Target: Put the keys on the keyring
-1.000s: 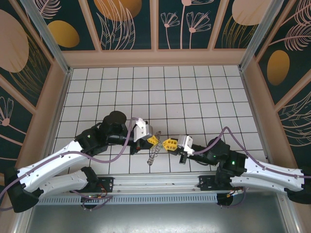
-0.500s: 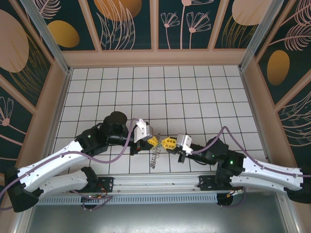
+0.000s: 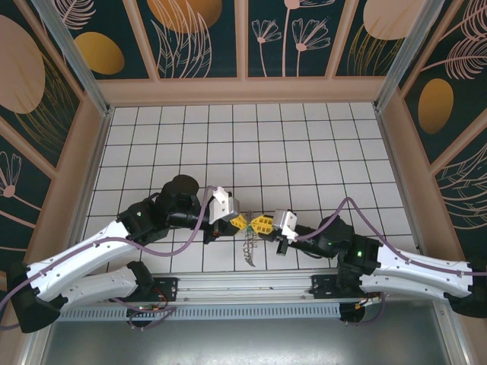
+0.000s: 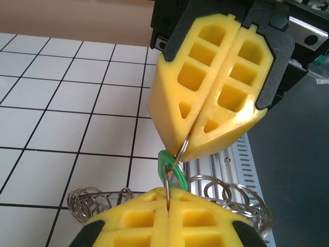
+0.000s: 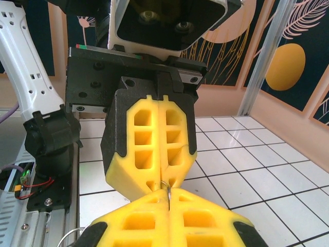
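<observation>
Each arm is built from white moulded link shells (image 3: 76, 262) joined by black joint housings (image 3: 180, 190), with a purple cable (image 3: 347, 200) routed along the outside. Directly behind the tool sits a white wrist block (image 3: 223, 202). The tool has two yellow plastic fingers (image 5: 144, 144) with rectangular pockets, seated in black carriers (image 5: 115, 118).

Shiny silvery wire keyring (image 4: 224, 181), translucent green plastic key (image 4: 165, 162), matt yellow plastic pincer fingers (image 4: 216, 98), smooth white tiled floor (image 4: 61, 103).

Tiled floor (image 3: 304, 137) w/ floral walls (image 3: 198, 30)
</observation>
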